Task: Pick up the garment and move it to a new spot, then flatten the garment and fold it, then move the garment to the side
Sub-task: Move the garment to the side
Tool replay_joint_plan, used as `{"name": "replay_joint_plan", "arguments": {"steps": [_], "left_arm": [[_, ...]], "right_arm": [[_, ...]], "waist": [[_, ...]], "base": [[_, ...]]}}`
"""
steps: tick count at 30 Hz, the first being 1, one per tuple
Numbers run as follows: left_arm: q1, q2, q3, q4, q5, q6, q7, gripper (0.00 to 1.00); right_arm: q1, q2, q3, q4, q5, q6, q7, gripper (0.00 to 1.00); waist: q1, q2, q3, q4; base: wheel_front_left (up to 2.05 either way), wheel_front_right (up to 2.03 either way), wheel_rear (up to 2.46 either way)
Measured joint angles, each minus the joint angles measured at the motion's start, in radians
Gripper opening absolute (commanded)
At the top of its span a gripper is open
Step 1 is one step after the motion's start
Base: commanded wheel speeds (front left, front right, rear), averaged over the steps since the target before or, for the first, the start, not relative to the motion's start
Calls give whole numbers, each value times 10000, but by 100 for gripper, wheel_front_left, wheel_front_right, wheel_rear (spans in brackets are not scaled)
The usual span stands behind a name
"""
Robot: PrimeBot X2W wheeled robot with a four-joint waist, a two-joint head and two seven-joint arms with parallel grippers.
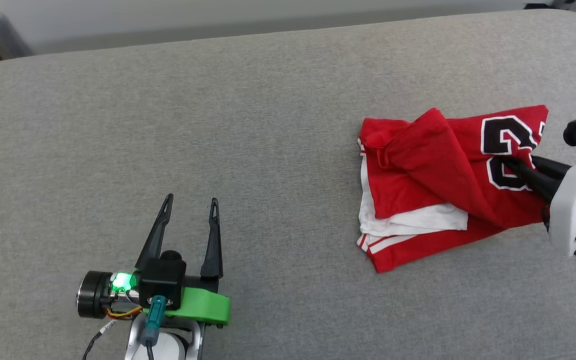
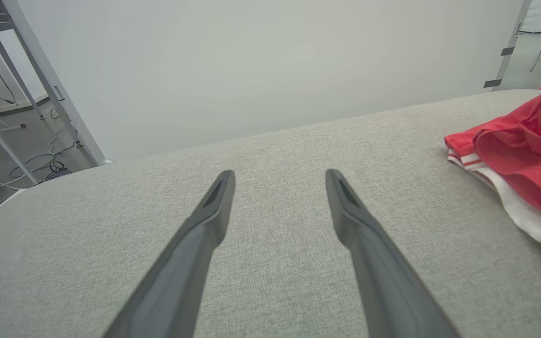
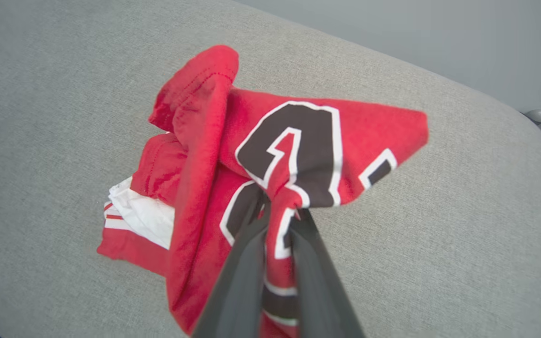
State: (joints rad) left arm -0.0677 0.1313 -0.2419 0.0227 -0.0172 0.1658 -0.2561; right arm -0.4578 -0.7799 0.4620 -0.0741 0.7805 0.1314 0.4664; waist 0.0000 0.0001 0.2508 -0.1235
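One big grey cushion [image 1: 268,125]: plenty of open fabric left of the shirt, the far edge running behind the shirt and rounding off at the right corner. One red shirt [image 1: 418,165], bunched up, with a white sleeve peeking out. Two grippers: the right gripper [image 3: 280,211] is pinched tight on the shirt's black number, and the left gripper [image 1: 191,200] is well left of the shirt, jaws wide, holding nothing.

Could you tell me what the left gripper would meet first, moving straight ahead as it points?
Probably nothing: the left gripper points along the grey surface, the garment off to its right; depth unclear.
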Motion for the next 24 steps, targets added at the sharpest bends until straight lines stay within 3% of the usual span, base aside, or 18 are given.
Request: {"name": "replay_joint_plan", "arguments": {"steps": [6, 10, 15, 24], "left_arm": [[-398, 186, 54, -217, 77, 10, 0, 100], [-761, 334, 65, -414, 119, -27, 0, 100], [-1219, 483, 73, -579, 178, -31, 0, 100], [-1870, 527, -63, -961, 259, -15, 0, 100]], "right_arm": [[-595, -355, -330, 600, -180, 0, -282, 0], [-1058, -922, -679, 1313, -320, 0, -428, 0], [-1551, -1547, -1112, 2577, -497, 0, -675, 0], [-2326, -1962, -2117, 4847, -1471, 0, -1154, 0]], "waist": [[1, 0, 542, -526], [0, 0, 1096, -669], [1, 0, 1898, -666], [1, 0, 3171, -421]], "base": [[0, 0, 0], [0, 0, 0], [0, 0, 0], [0, 0, 0]]}}
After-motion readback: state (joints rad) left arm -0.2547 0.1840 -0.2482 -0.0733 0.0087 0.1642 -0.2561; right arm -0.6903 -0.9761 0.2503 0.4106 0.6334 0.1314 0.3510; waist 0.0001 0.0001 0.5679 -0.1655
